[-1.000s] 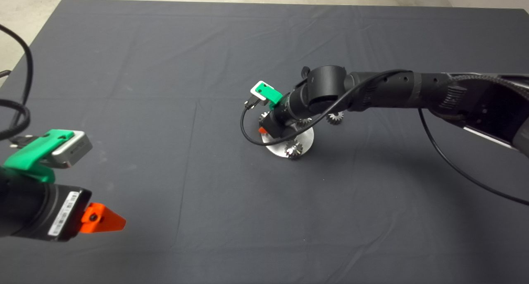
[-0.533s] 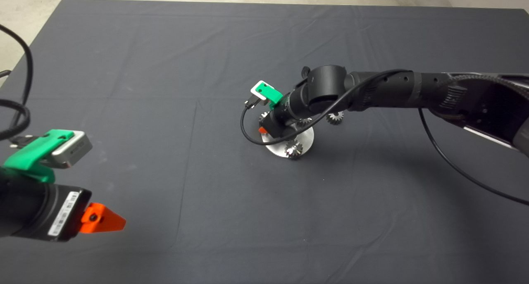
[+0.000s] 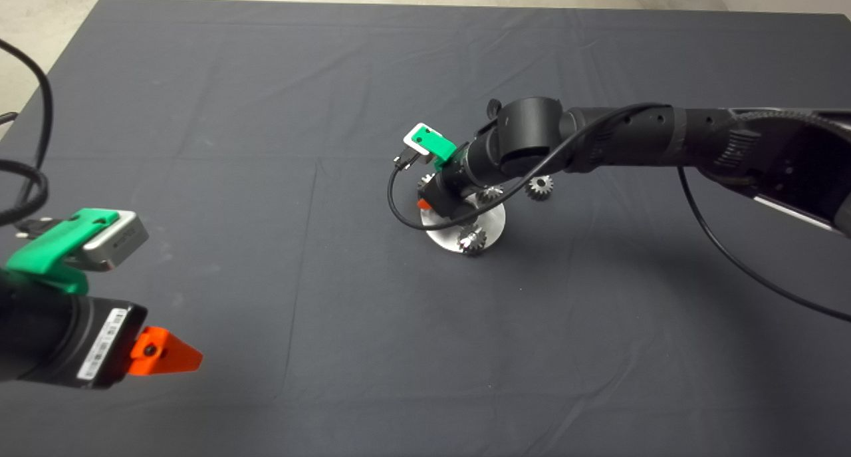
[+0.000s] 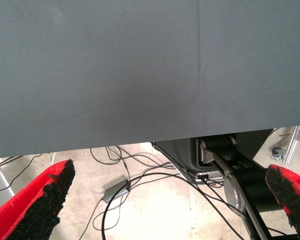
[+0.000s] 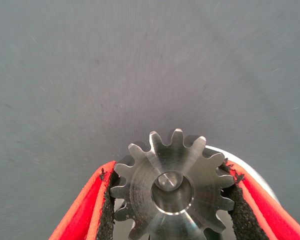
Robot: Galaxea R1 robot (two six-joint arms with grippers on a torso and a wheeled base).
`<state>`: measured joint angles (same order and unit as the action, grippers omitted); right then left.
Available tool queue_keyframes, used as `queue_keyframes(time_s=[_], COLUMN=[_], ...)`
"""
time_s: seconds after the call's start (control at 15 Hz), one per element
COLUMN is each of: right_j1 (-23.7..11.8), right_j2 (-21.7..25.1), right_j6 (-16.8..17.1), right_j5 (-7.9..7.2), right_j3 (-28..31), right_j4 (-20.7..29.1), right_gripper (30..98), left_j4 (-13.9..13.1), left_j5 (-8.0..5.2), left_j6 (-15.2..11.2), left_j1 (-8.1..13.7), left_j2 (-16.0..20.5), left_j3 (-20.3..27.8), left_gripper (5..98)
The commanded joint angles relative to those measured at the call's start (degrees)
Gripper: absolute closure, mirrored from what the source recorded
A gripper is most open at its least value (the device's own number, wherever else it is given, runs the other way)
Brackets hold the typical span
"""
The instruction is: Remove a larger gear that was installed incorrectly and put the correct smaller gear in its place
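Dark mat (image 3: 266, 111); right pincer (image 5: 172, 200) clamps larger gear (image 5: 172, 182); left pincer (image 4: 165, 200) wide.

- The larger gear (image 5: 173, 192) is sitting between the right gripper (image 5: 172, 200) fingers, over the round plate (image 3: 492, 225) mid-mat.
- The smaller gear (image 3: 540, 187) is lying just right of the plate.
- The left gripper (image 3: 163, 352) is hanging at the mat's (image 3: 266, 177) lower left.

right gripper (image 3: 425, 206) over round plate (image 3: 488, 227) | left gripper (image 3: 166, 354) parked — lower-left edge
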<state>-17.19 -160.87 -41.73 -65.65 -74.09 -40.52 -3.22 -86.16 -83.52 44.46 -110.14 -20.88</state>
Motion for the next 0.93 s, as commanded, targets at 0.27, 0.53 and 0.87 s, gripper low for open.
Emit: queue_keyframes(time_s=[0.27,0.53,0.87], right_j1=[-4.44,-4.44,-4.17], right_j2=[3.42,12.84,21.57], right_j6=[-3.0,-4.49,-7.79], right_j5=[-7.56,-8.61,-10.94], right_j3=[6.79,14.74,23.46], right_j4=[-0.61,-0.61,-0.61], right_gripper=[80.0,80.0,80.0], left_j4=[-0.74,-0.74,-0.74], left_j5=[-0.32,-0.32,-0.32], left_j6=[-0.15,-0.08,-0.07], left_j1=[0.63,0.54,0.54], left_j2=[-0.04,-0.47,-0.39], left_j3=[0.77,0.77,0.77], left_gripper=[5.5,5.5,5.5])
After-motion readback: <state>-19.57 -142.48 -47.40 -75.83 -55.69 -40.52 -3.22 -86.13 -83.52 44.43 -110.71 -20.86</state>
